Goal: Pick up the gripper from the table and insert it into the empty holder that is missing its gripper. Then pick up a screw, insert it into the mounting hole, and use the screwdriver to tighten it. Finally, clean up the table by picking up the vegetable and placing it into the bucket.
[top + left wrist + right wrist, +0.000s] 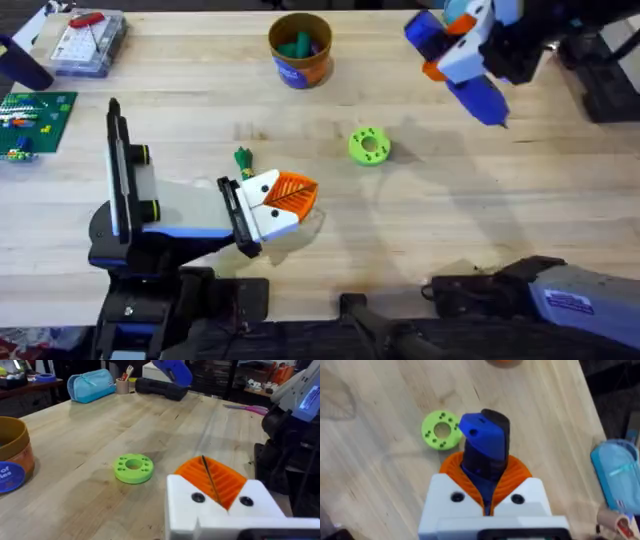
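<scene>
lighting's pretty even and bright, coming from above, so the pale wood table (500,220) looks a bit washed out. soft faint shadows sit beside the lime-green disc (369,146) and under the raised screwdriver (465,80). the screwdriver and right arm are blurry in the overhead view (close under the camera). in the left wrist view the far room is soft, and the white fingers (220,510) glare slightly.

A pale wooden table (520,200) fronts cluttered dark shelving (220,375) in the room behind.
</scene>
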`<state>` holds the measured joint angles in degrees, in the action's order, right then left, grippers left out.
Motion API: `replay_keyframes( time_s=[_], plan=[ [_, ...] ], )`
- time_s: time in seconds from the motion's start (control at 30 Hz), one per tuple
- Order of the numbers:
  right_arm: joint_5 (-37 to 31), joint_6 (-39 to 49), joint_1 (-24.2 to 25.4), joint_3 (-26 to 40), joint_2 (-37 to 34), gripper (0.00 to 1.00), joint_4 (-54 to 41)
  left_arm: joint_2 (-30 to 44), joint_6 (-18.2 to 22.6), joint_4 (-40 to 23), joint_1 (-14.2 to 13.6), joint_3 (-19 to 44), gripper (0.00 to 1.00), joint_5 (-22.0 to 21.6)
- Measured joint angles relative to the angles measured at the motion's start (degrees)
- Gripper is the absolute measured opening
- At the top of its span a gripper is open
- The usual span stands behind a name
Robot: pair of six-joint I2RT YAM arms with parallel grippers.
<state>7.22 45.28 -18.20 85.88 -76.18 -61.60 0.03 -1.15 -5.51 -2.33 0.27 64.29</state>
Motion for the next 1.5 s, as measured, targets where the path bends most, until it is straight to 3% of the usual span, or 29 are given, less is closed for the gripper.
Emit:
replay_keyframes(
  time_s=[0.27, 0.67, 1.13, 1.5],
  plan=[
    [-11.7, 0.2, 0.4, -0.1, -6.0, 0.043, -0.5, 0.0, 0.0, 0.0, 0.0, 0.0, 0.015, 0.0],
    [-18.1, 0.3, 0.6, -0.3, -22.0, 0.042, 0.2, 0.0, 0.0, 0.0, 0.0, 0.0, 0.015, 0.0],
    [-19.5, 1.6, 5.6, -0.3, -36.4, 0.039, 5.7, 0.0, 0.0, 0.0, 0.0, 0.0, 0.005, 0.0],
    [-15.5, 13.4, 6.1, -0.3, -38.2, 0.037, 5.8, 0.0, 0.0, 0.0, 0.0, 0.0, 0.005, 0.0]
  ],
)
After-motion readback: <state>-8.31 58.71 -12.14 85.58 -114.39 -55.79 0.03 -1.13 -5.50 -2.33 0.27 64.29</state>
